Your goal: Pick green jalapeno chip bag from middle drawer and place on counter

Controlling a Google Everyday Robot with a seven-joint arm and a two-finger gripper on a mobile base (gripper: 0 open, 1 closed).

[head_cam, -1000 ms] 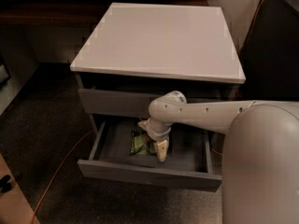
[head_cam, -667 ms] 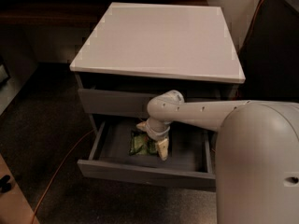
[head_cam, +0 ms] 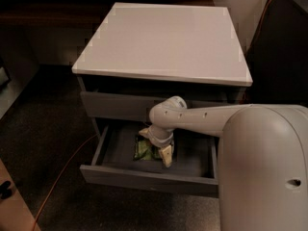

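The middle drawer (head_cam: 144,179) of the dark grey cabinet is pulled out. The green jalapeno chip bag (head_cam: 141,151) lies on the drawer floor, left of centre, partly hidden by the wrist. My gripper (head_cam: 157,148) is down inside the drawer, right over the bag, at the end of my pale arm (head_cam: 202,119), which reaches in from the right. The counter (head_cam: 163,37), the light grey-white top slab, has nothing on it.
A closed drawer front (head_cam: 115,106) sits just above the open drawer, close over my wrist. An orange cable (head_cam: 62,176) runs across the dark floor at the left. A dark panel (head_cam: 281,57) stands to the right of the cabinet.
My arm's bulk has swung a little to the left in view. The gripper stays in the drawer over the bag, which has not moved.
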